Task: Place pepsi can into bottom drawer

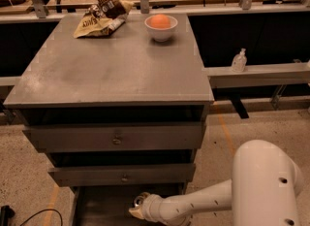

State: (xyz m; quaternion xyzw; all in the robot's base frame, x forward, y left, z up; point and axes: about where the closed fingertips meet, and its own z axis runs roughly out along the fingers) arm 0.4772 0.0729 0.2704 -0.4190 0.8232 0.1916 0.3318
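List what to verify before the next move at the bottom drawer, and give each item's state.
1. Bottom drawer pulled open: ok.
2. Claw inside the open drawer, low over its dark floor: ok.
3. Pepsi can at the claw, silver top showing: ok.
4. Can upright: cannot tell, only its top shows.
5. Can resting on the drawer floor: cannot tell.
6. Middle drawer shut, above the arm and apart from it: ok.
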